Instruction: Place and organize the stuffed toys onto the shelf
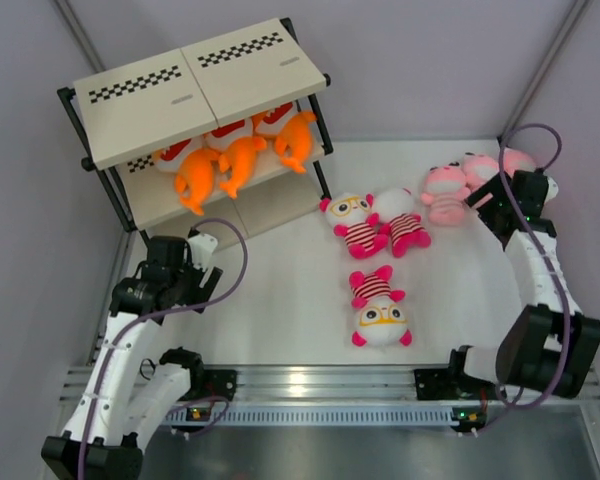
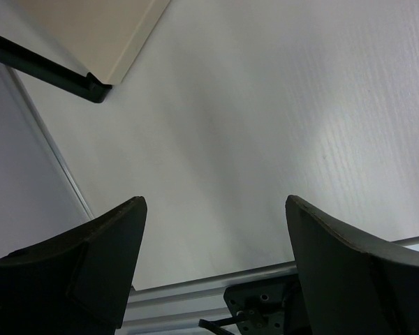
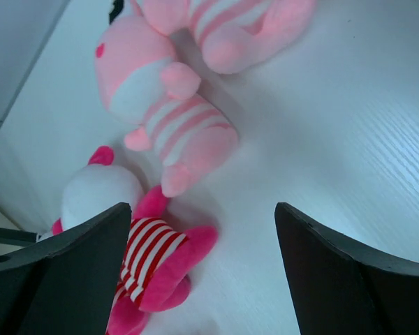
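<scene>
Right end effector [image 3: 201, 206]: spread, pink toys [image 3: 171, 118] just ahead, far-right corner.
Left end effector [image 2: 215, 199]: spread, shelf [image 2: 91, 28] ahead, left edge.

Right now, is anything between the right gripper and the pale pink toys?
Nothing visible. The right gripper is open, just short of the nearest pale pink toy, with only bare table between. A magenta-striped toy lies close beside it, off the path.

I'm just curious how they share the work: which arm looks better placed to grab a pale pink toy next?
The right. The right gripper, open, hovers by the pale pink toys; the left gripper is over bare table beside the shelf, far from them.
</scene>
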